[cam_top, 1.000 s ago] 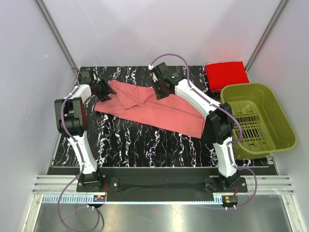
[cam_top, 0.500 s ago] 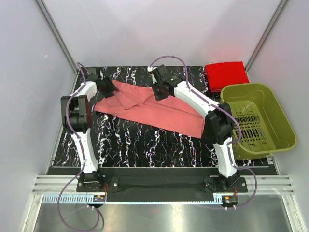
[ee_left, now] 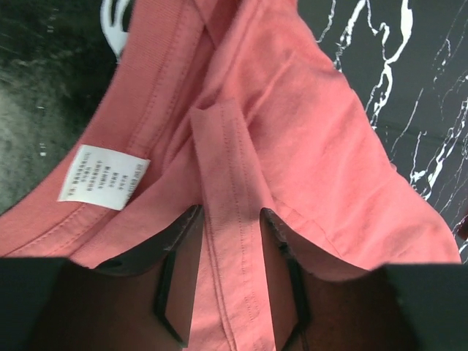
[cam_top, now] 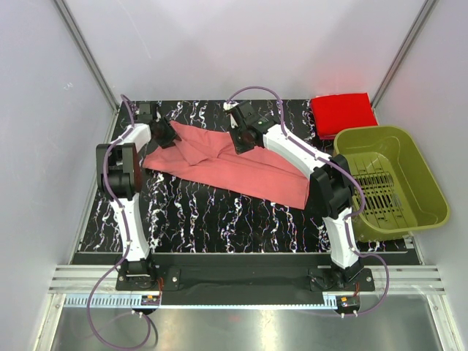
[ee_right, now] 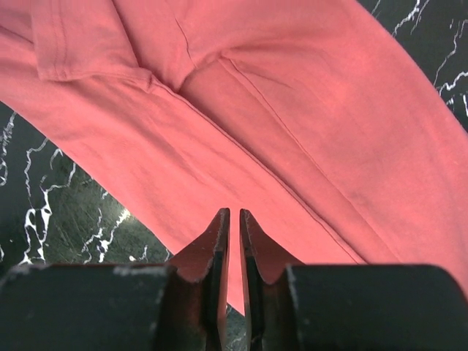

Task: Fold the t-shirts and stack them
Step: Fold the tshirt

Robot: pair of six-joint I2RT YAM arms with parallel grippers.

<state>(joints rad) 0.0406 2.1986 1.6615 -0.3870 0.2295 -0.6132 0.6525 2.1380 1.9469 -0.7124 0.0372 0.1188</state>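
Note:
A salmon-pink t-shirt (cam_top: 219,164) lies stretched across the black marbled table, its collar end at the left. My left gripper (cam_top: 167,136) is at that end. In the left wrist view its jaws (ee_left: 232,219) stand open on either side of a stitched band of the salmon-pink t-shirt (ee_left: 292,124), beside the white label (ee_left: 102,175). My right gripper (cam_top: 241,142) is at the shirt's far edge; in the right wrist view its jaws (ee_right: 235,213) are almost together, empty above the salmon-pink t-shirt (ee_right: 241,110). A brighter red t-shirt (cam_top: 342,113) lies folded at the back right.
An olive-green plastic basket (cam_top: 365,133) stands at the right edge, just in front of the folded red shirt. Grey walls close in the table on the left, back and right. Bare marbled tabletop (cam_top: 219,216) shows in front of the salmon shirt.
My left gripper has slid right along the back onto the shirt's collar end, and its jaws have narrowed. The right gripper has hardly moved.

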